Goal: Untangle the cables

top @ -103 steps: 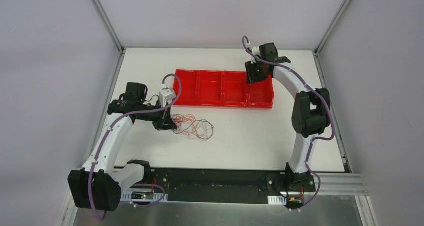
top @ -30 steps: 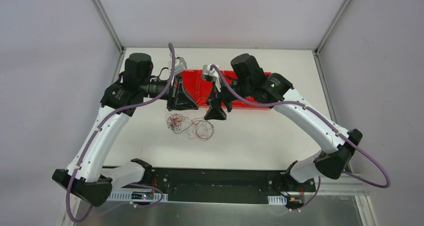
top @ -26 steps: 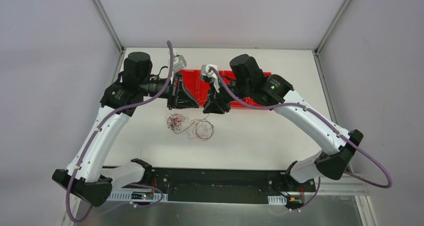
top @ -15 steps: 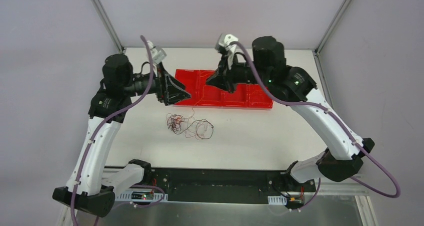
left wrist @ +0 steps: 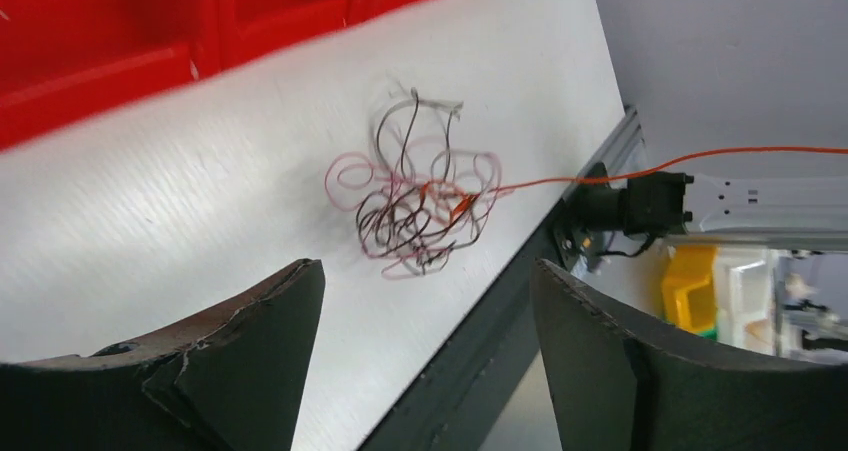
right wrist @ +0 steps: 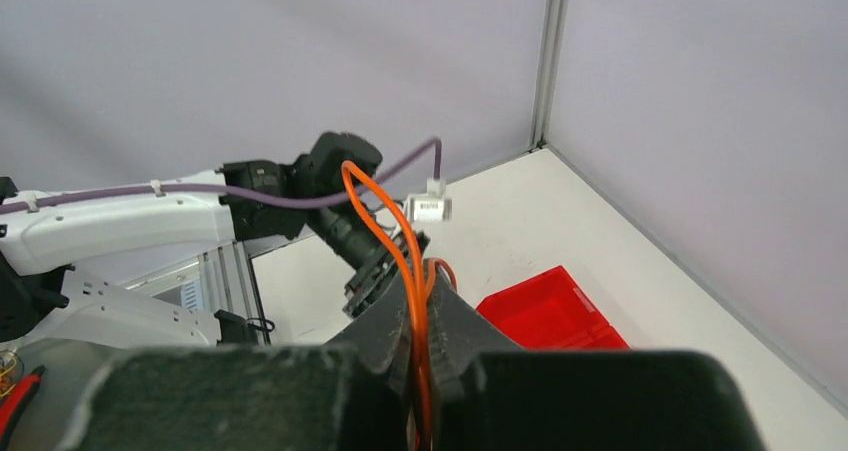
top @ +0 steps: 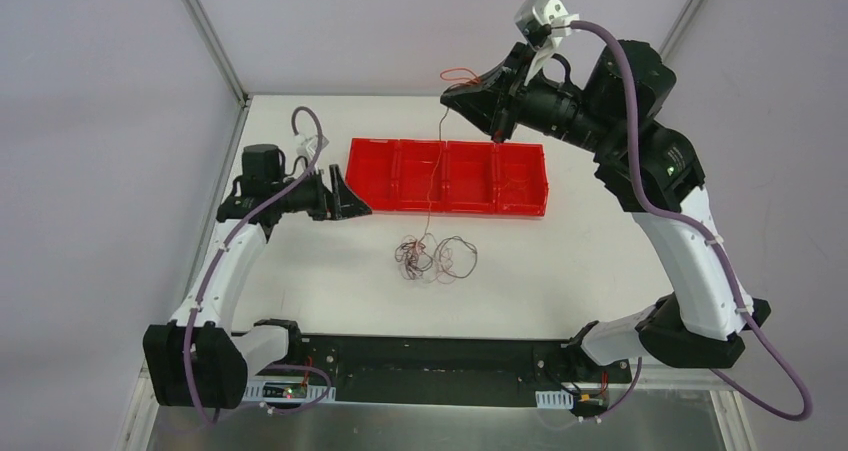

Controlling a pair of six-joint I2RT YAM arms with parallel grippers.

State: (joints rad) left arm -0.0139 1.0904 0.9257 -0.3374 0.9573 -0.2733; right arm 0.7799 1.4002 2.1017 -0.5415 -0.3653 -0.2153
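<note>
The cables (top: 435, 258) lie in a small tangle of red, black and pale loops on the white table, in front of the red tray (top: 400, 209). One orange cable (top: 437, 166) rises taut from the tangle to my right gripper (top: 462, 95), held high above the tray's far side. In the right wrist view the right gripper (right wrist: 420, 279) is shut on that orange cable (right wrist: 385, 226), and a loop sticks out past the tips. My left gripper (top: 350, 199) stands open and empty by the tray's left end. From the left wrist, the tangle (left wrist: 420, 206) lies beyond the open left gripper (left wrist: 425, 271).
The red tray has several compartments across the table's middle. The table's black front rail (left wrist: 480, 321) runs to the right of and below the tangle in the left wrist view. A frame post (right wrist: 548, 61) and grey walls enclose the table. The left arm (right wrist: 120, 226) shows in the right wrist view.
The right gripper shut on the orange cable and rose up and to the right, pulling it taut. The tangle slid right. The left gripper opened, let go and drew back left.
</note>
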